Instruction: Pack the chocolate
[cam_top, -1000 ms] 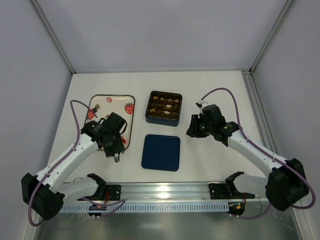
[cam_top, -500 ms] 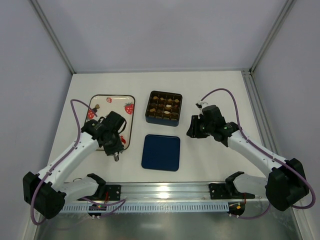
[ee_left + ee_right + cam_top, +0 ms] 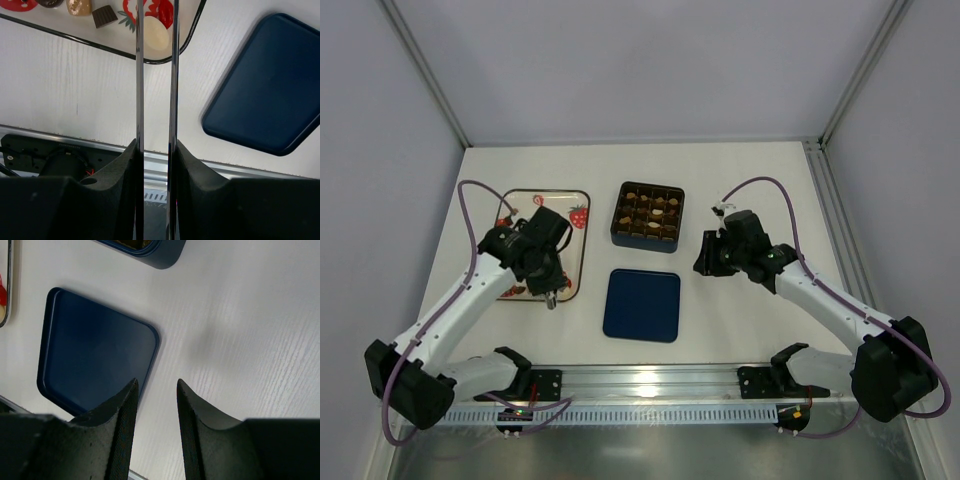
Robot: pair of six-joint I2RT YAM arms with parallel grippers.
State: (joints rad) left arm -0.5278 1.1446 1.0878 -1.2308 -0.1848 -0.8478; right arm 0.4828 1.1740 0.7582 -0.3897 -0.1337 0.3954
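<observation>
Top view: the step in hand is judged to be a pick from the strawberry-printed tray (image 3: pixel 545 192) at the left of the counter (image 3: pixel 750 180). The piece is bound for the dark-blue box (image 3: pixel 647 241) with the brown grid insert. The box stands right of the tray, and several chocolates (image 3: pixel 660 212) already sit in its cells. Its flat blue lid (image 3: pixel 641 305) lies apart on the near side. The left hand (image 3: pixel 552 290) is over the tray's near right corner. The right hand (image 3: pixel 705 260) hovers right of box and lid, above bare counter.

Left wrist view: the two thin blade fingers stand a narrow gap apart. A pale oval chocolate (image 3: pixel 156 33) lies on the tray at that corner, in line with the gap and nearly filling it. The blade tips run out of the top of the frame, so whether they press on the piece cannot be told. Left of it on the tray are a dark brown square piece (image 3: pixel 104 16) and a glossy tan piece (image 3: pixel 79 6), beside a red strawberry picture (image 3: pixel 161 10).

Right wrist view: the right hand's jaws are parted with nothing between them. The lid and one corner of the box are in sight below.

Judgement: the left hand has closed on a piece and is lifting it; next come a carry rightward, and a careful lowering into a vacant cell.

The chocolates are bite-size and smooth. They vary from cream to dark brown and from rounded to square. Each is far smaller than the hand, so they are likely to slip between narrow blades.
</observation>
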